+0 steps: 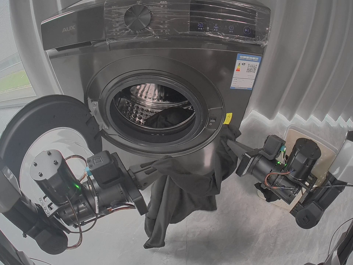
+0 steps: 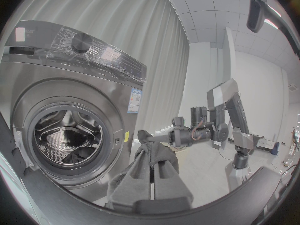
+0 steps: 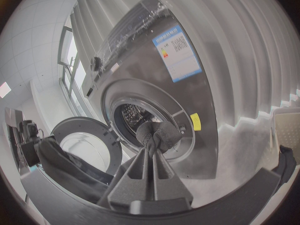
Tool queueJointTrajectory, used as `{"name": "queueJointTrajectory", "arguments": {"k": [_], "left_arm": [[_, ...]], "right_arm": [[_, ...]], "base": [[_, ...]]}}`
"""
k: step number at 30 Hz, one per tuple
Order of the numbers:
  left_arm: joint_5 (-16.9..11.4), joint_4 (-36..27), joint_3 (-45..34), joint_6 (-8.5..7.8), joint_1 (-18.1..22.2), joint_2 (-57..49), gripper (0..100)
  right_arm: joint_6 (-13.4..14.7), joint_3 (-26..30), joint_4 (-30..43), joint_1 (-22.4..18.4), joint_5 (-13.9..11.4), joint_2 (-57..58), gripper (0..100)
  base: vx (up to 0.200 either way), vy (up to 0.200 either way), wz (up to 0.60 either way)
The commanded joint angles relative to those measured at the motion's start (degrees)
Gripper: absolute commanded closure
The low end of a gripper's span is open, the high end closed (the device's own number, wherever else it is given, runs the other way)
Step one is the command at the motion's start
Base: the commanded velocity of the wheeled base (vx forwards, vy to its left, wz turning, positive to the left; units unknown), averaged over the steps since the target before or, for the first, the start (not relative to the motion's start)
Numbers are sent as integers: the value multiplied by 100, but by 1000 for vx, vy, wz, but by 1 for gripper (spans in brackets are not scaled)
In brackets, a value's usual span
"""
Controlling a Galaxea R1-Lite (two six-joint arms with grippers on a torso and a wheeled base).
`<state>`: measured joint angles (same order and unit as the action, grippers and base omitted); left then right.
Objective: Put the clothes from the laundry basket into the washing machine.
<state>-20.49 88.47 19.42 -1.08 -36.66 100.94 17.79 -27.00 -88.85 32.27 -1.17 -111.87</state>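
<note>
One dark garment [image 1: 184,190] hung lower centre below the open washing machine [image 1: 165,54], left claw [image 1: 159,165] and right claw [image 1: 230,141] each clamped on it; lifting both together should clear the trailing hem.

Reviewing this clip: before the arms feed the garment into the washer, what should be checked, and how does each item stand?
1. Washer door swung open: ok.
2. Left tool shut on the dark garment: ok.
3. Right tool shut on the same garment: ok.
4. Drum mouth unobstructed: ok; another dark piece lies low inside.
5. Garment at mouth height: not ok; it sags below the rim and a long end hangs toward the floor.
6. Laundry basket emptied: cannot tell; dark cloth shows at its edge.
</note>
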Motion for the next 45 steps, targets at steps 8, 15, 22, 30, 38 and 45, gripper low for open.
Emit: {"name": "queueJointTrajectory", "arguments": {"k": [8,15,22,30,38,45], "left_arm": [[538,4,510,196,27,93,100],[661,4,519,232,36,84,100],[924,4,712,407,36,110,100],[959,4,712,407,27,189,100],[951,4,818,407,-87,225,100],[951,4,1081,460,-219,304,100]], "right_arm": [[-3,485,-1,-54,-15,-405,100],[-21,547,-1,-63,-6,-467,0],[-302,1347,-1,-247,-24,-616,0],[-636,1452,-10,-239,-85,-713,0],[-636,1215,-28,34,-120,-643,0],[-636,978,-28,702,-226,-652,0]], "base": [[0,0,0],[0,0,0],[0,0,0],[0,0,0],[0,0,0],[0,0,0]]}}
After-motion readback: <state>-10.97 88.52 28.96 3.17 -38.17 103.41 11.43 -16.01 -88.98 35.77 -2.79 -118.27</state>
